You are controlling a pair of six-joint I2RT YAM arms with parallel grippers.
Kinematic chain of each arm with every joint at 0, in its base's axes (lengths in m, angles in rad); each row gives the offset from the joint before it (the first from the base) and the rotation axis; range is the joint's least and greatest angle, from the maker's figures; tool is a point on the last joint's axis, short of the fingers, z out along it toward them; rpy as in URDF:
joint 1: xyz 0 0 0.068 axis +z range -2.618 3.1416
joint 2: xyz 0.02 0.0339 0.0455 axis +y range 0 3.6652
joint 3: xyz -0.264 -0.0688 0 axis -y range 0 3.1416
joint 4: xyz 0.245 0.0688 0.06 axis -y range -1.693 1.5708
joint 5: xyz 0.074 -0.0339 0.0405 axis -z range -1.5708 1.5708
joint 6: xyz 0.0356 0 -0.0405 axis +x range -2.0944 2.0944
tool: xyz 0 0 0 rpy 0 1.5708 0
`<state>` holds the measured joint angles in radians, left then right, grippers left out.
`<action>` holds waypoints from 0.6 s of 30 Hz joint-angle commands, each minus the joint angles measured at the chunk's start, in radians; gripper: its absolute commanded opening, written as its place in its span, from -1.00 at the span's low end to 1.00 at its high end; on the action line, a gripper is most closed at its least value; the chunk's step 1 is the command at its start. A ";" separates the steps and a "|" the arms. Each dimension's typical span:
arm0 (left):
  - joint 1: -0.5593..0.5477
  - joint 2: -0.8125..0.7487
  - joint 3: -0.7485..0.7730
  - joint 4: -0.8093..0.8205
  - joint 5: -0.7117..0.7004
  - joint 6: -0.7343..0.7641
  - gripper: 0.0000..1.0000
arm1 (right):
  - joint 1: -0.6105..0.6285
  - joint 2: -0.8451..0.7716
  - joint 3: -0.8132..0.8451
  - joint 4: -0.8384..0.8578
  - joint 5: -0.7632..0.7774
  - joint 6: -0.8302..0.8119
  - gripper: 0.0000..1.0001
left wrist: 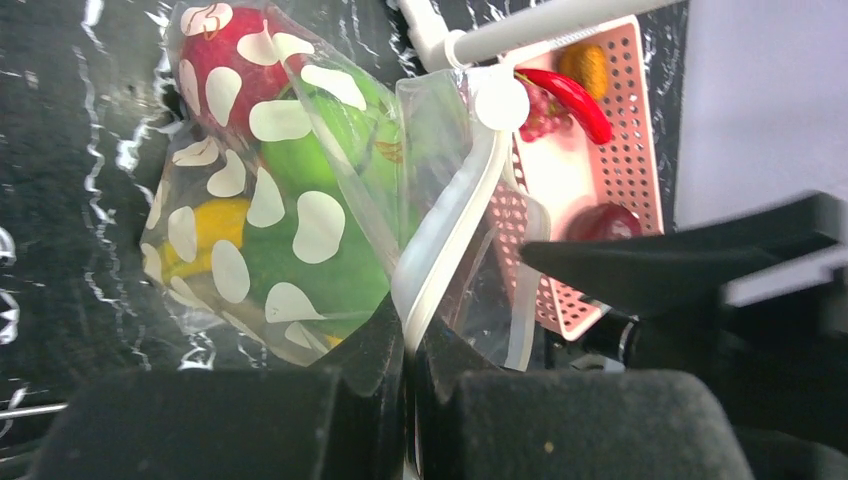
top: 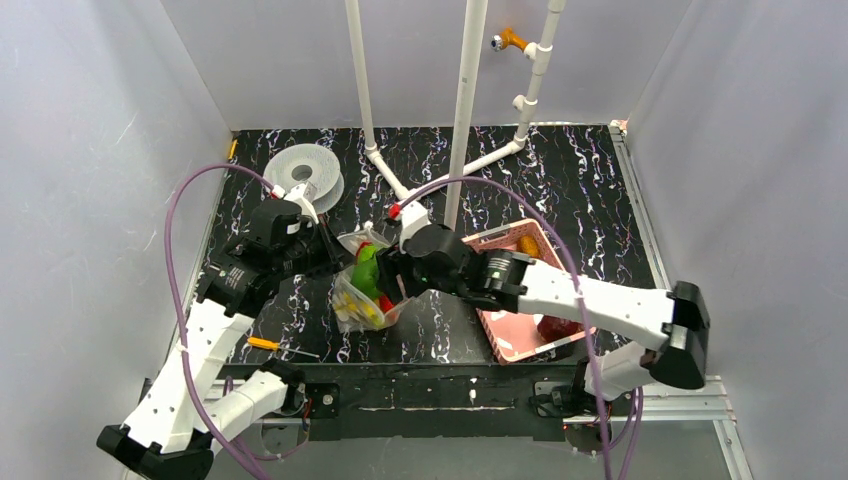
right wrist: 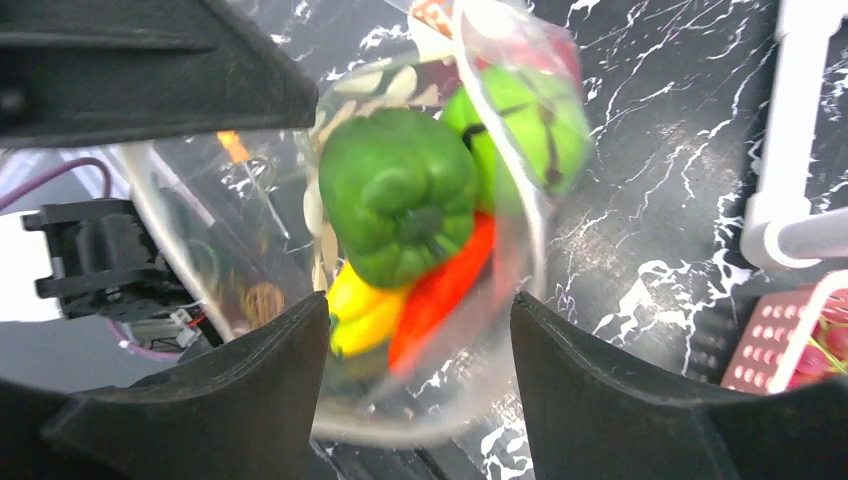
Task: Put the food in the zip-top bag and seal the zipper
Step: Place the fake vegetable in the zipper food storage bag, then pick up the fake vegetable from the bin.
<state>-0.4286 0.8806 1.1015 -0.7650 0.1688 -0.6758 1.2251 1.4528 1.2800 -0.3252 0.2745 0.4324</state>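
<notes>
Nearest us on the worktop (top: 440, 340), the zip-top bag (top: 352, 305) sits between the two arms, its bottom end toward the near edge and its mouth held up farther back. We find it well filled. A green pepper (right wrist: 395, 190) is on top with a second green piece (right wrist: 530, 120) beside it. A yellow piece (right wrist: 360, 310) and a long red-orange piece (right wrist: 440, 290) lie underneath, and a red round piece (left wrist: 225, 50) presses against the dotted wall.

The left gripper (left wrist: 405, 350) has its jaws closed tight on the bag's mouth edge. It pinches the zipper (left wrist: 450, 215) strip and keeps the mouth gaping. The right gripper (right wrist: 418, 310) hangs over that mouth with its jaws wide apart and nothing held between them. The pepper lies loose in the bag below.

Just right of the bag, and reaching farther back, the pink basket (top: 515, 335) is not empty. We count a red chilli (left wrist: 570, 95), an orange piece (left wrist: 585, 65) and a dark red round piece (left wrist: 605, 220), with something pinkish beside the chilli that we cannot name.

We judge the filling to be past its halfway mark, with these few pieces left to carry across. The sealing has not begun, since the two sides of the strip stand well apart. Farthest back, the grey-white spool (top: 305, 172) plays no part.
</notes>
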 commanded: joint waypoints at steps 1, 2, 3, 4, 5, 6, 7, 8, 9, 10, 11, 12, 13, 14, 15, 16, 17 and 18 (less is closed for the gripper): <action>-0.001 -0.022 0.057 -0.055 -0.112 0.072 -1.00 | -0.008 -0.156 -0.036 -0.049 0.050 0.005 0.45; -0.001 -0.021 0.056 -0.051 -0.111 0.073 -1.00 | -0.012 -0.187 -0.054 -0.059 0.070 0.010 0.46; -0.001 -0.020 0.048 -0.040 -0.103 0.071 -1.00 | -0.017 -0.220 -0.076 -0.070 0.089 0.019 0.45; -0.001 -0.018 0.033 -0.026 -0.087 0.067 -1.00 | -0.025 -0.249 -0.099 -0.079 0.106 0.026 0.45; -0.001 -0.013 0.017 -0.007 -0.068 0.060 -1.00 | -0.039 -0.279 -0.122 -0.088 0.118 0.034 0.45; -0.001 -0.005 0.000 0.009 -0.049 0.055 -1.00 | -0.054 -0.306 -0.150 -0.095 0.127 0.045 0.45; -0.001 0.005 -0.019 0.021 -0.035 0.051 -1.00 | -0.073 -0.335 -0.179 -0.097 0.130 0.059 0.45; -0.001 0.016 -0.035 0.030 -0.027 0.050 -1.00 | -0.099 -0.360 -0.214 -0.100 0.125 0.074 0.44; -0.001 0.027 -0.050 0.038 -0.023 0.050 -1.00 | -0.132 -0.382 -0.245 -0.107 0.112 0.092 0.44; -0.001 0.036 -0.061 0.042 -0.023 0.053 -1.00 | -0.166 -0.404 -0.271 -0.126 0.093 0.107 0.44; -0.001 0.044 -0.071 0.044 -0.025 0.061 -1.00 | -0.203 -0.420 -0.296 -0.150 0.081 0.125 0.43; -0.001 0.052 -0.077 0.047 -0.020 0.074 -1.00 | -0.236 -0.435 -0.316 -0.176 0.081 0.143 0.43; -0.001 0.060 -0.076 0.050 -0.002 0.098 -1.00 | -0.264 -0.448 -0.339 -0.205 0.090 0.165 0.43; -0.001 0.070 -0.071 0.051 0.020 0.131 -1.00 | -0.293 -0.462 -0.359 -0.234 0.102 0.186 0.43; -0.001 0.080 -0.057 0.041 0.042 0.169 -1.00 | -0.324 -0.477 -0.378 -0.258 0.115 0.204 0.43; -0.001 0.090 -0.043 0.033 0.059 0.217 -1.00 | -0.354 -0.492 -0.408 -0.276 0.123 0.223 0.43; -0.001 0.096 -0.030 0.027 0.072 0.261 -1.00 | -0.385 -0.505 -0.432 -0.285 0.127 0.238 0.43; -0.001 0.099 -0.024 0.030 0.076 0.306 -1.00 | -0.418 -0.518 -0.454 -0.291 0.125 0.249 0.43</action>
<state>-0.4286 0.9737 1.0302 -0.7399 0.1768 -0.5453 0.8951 0.9955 0.8845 -0.5350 0.3676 0.5930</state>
